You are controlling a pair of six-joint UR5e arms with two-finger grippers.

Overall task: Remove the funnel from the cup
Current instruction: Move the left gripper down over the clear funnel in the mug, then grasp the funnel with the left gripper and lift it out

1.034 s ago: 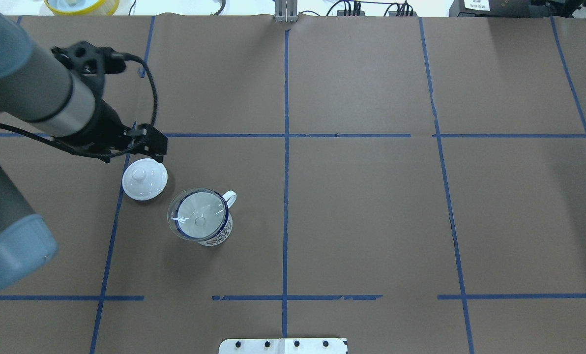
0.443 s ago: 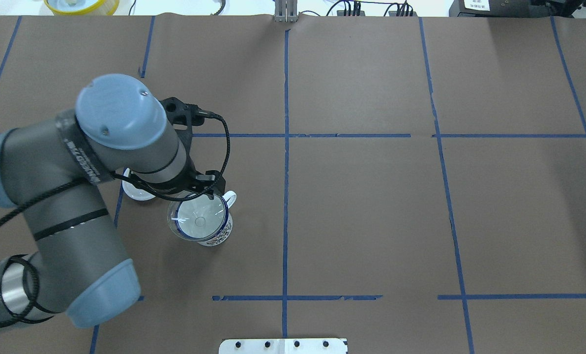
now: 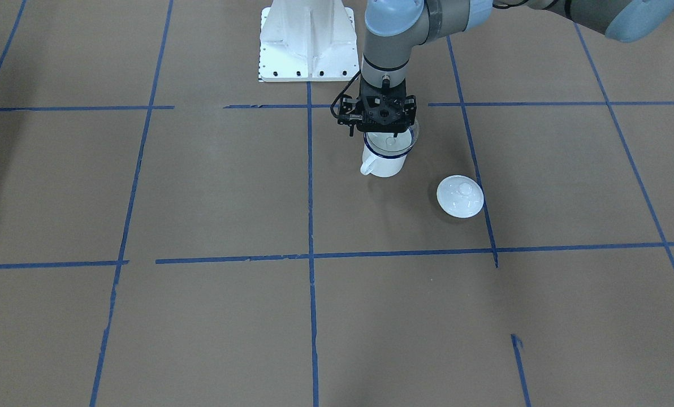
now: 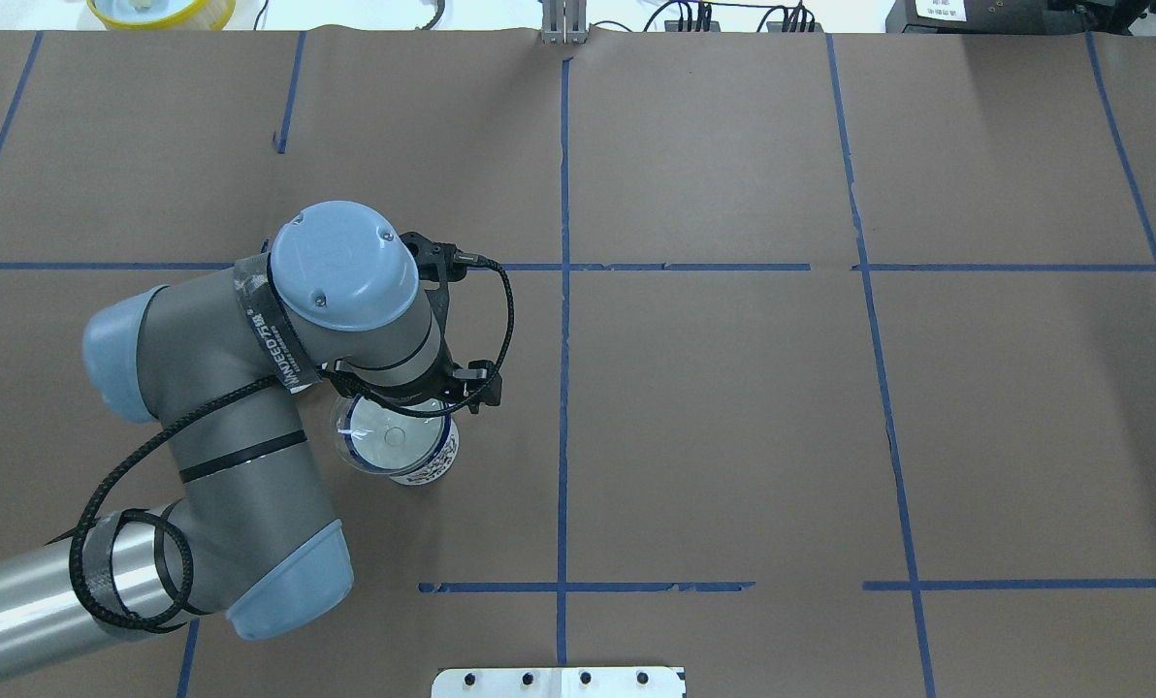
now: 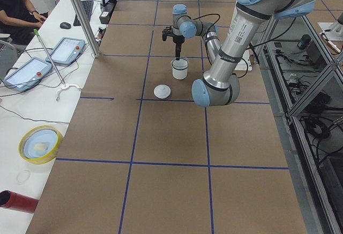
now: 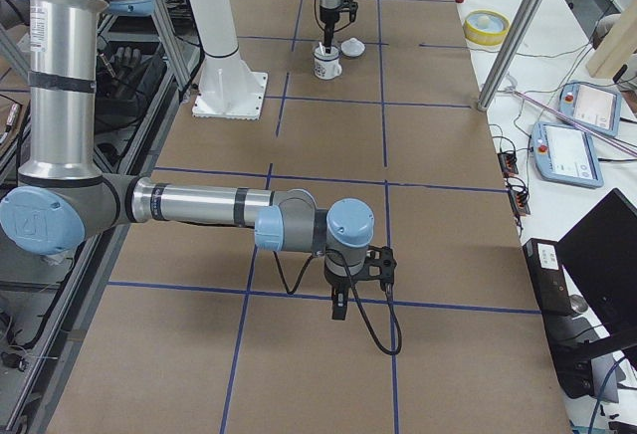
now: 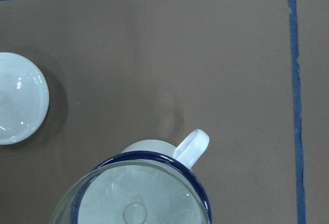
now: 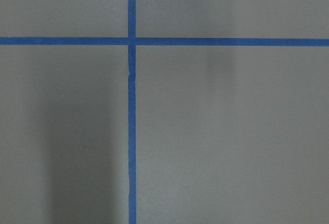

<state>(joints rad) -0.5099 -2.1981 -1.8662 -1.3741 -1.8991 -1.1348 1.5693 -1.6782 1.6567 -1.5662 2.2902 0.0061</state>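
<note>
The white cup (image 3: 383, 164) with a dark blue rim stands upright on the brown table, its handle (image 7: 193, 144) pointing to the robot's right. The clear funnel (image 3: 396, 144) sits in its mouth, also seen in the overhead view (image 4: 384, 441) and the left wrist view (image 7: 133, 198). My left gripper (image 3: 390, 135) hangs straight down over the far side of the funnel's mouth, its fingers wide apart and holding nothing. My right gripper (image 6: 338, 311) shows only in the exterior right view, low over bare table far from the cup; I cannot tell its state.
A round white knobbed lid (image 3: 459, 195) lies on the table beside the cup, on the robot's left; it also shows in the left wrist view (image 7: 18, 106). In the overhead view my left arm (image 4: 248, 407) hides it. Blue tape lines cross the table.
My left arm has swung from above the lid to above the cup and funnel. Its elbow now covers the lid in the overhead view. Cup and funnel have not moved.
</note>
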